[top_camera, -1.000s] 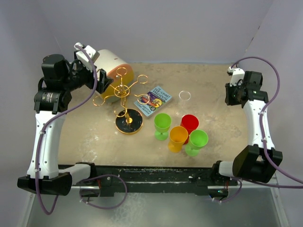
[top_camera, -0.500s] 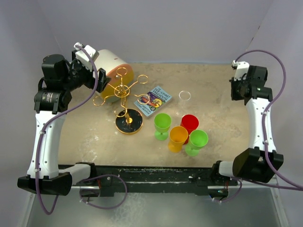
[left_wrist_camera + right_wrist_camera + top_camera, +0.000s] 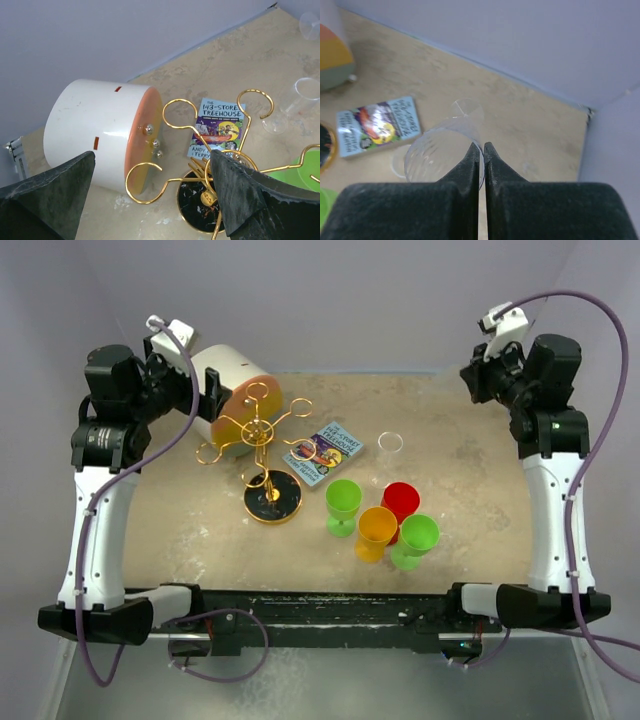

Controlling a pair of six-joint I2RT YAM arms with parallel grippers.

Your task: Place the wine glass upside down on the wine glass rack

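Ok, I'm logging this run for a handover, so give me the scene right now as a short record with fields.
left end effector: open, empty, near the cylinder
right end effector: shut on the rim of the held glass, far right
rack: upright, no glass on it
second clear glass: standing right of the book
cups: two green, one orange, one red, clustered right of the rack
cylinder: white, on its side behind the rack
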